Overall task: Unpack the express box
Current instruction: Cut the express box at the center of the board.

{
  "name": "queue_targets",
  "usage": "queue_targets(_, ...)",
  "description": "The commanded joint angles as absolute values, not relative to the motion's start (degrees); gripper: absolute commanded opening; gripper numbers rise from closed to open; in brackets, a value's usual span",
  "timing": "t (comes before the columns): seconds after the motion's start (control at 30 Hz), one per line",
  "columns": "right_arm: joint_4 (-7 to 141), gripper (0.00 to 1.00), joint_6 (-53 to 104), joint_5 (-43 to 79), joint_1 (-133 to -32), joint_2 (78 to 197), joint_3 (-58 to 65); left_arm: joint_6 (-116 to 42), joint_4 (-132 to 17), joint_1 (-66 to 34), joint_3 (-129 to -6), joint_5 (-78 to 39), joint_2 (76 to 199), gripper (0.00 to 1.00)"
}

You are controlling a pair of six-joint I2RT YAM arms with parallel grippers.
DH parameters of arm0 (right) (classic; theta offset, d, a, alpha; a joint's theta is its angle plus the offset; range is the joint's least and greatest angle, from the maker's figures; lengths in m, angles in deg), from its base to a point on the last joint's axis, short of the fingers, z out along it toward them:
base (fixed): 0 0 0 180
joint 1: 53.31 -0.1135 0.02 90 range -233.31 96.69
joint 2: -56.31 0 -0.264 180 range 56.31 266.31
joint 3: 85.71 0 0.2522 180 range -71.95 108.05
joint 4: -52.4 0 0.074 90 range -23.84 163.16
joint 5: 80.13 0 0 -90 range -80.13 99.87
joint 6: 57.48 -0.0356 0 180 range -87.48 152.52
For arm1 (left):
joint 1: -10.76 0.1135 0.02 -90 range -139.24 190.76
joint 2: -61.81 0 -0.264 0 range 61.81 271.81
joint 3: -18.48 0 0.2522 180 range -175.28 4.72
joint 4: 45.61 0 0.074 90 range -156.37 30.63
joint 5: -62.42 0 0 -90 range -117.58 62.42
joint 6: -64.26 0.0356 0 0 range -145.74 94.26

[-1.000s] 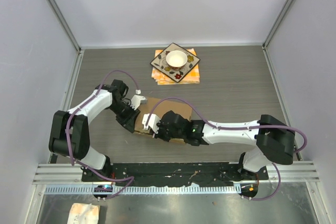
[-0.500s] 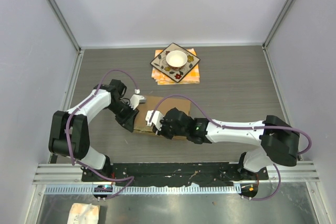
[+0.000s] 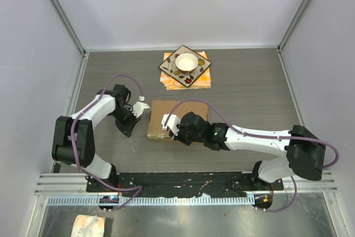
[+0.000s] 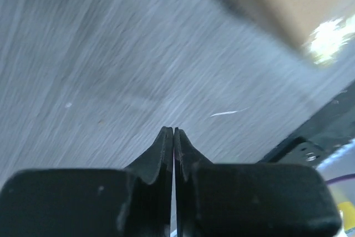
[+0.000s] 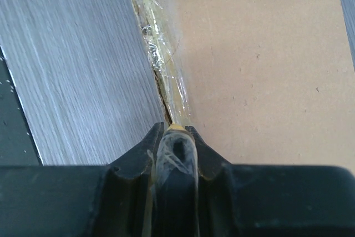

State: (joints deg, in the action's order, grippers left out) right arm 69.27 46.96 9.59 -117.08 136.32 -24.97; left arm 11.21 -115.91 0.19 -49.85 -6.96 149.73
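Just past the black base plate (image 3: 222, 181), a narrow strip of bare table (image 3: 249, 92) runs in front of the express box (image 3: 177, 112). The box lies flat a little left of the table's middle, between the two wrists. The right gripper (image 5: 175, 132) sits at the box's near edge, clenched on a dark tool, its tip at a tape strip (image 5: 161, 54) of clear, crinkled film. The strip runs from the tool's tip along that edge toward the near left corner, with a dark seam beside it. From the fingers, the cardboard top spreads to the far side and bare table lies to the near side. The right forearm crosses the near right corner and hides it, and a purple cable (image 3: 188, 102) arcs over the top. The left gripper (image 4: 173, 135) hangs over bare table just left of the box's left edge and apart from it, its fingers pressed together with nothing between them; whether they touch the surface I cannot tell. The box is close to square. In the top view it is slightly wider across than deep, so its long axis runs left to right, with its sides nearly in line with the table's edges. To its right the table is bare out to the right wall, while the space to its left is narrower and holds the left arm. Beyond the far edge comes a band of bare table, then the patterned plate (image 3: 191, 77) with a white bowl (image 3: 186, 62) on it, close to the back wall.
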Motion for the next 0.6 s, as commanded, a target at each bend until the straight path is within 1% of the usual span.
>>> queue_targets(0.0,77.49,0.01,46.76,5.65,-115.98,133.57,-25.72,14.60,-113.69,1.71,-49.42,-16.95,150.31,0.00)
queue_targets(0.17,77.76,0.01,45.62,6.26,-115.98,133.21,-26.16,14.60,-113.95,1.71,-49.86,-16.43,150.31,0.00)
queue_targets(0.27,75.57,0.01,44.57,8.54,-115.98,134.70,-25.99,13.38,-117.20,1.97,-52.83,-10.29,149.09,0.00)
queue_targets(0.3,75.04,0.01,44.21,8.98,-115.98,135.32,-25.73,12.24,-118.86,1.88,-53.81,-8.70,148.12,0.01)
queue_targets(0.33,73.73,0.01,43.60,11.16,-115.98,136.80,-25.38,11.36,-119.57,2.06,-54.86,-4.07,147.51,0.09)
queue_targets(0.4,72.93,0.01,43.16,11.62,-116.16,138.39,-24.23,9.51,-122.20,1.97,-57.15,0.43,146.71,0.18)
queue_targets(0.43,71.97,0.01,43.07,11.89,-116.24,139.36,-23.71,8.55,-122.48,1.97,-57.77,2.81,146.71,0.25)
queue_targets(0.5,70.82,0.01,42.89,12.41,-116.68,139.98,-23.53,5.12,-121.52,1.97,-58.30,7.82,146.88,0.29)
queue_targets(0.53,69.69,0.01,42.81,12.59,-116.77,140.16,-23.53,3.80,-120.90,1.88,-58.30,8.97,147.41,0.35)
queue_targets(0.57,69.41,0.01,42.63,12.94,-116.95,140.86,-23.35,3.27,-120.37,1.80,-58.22,10.72,147.76,0.36)
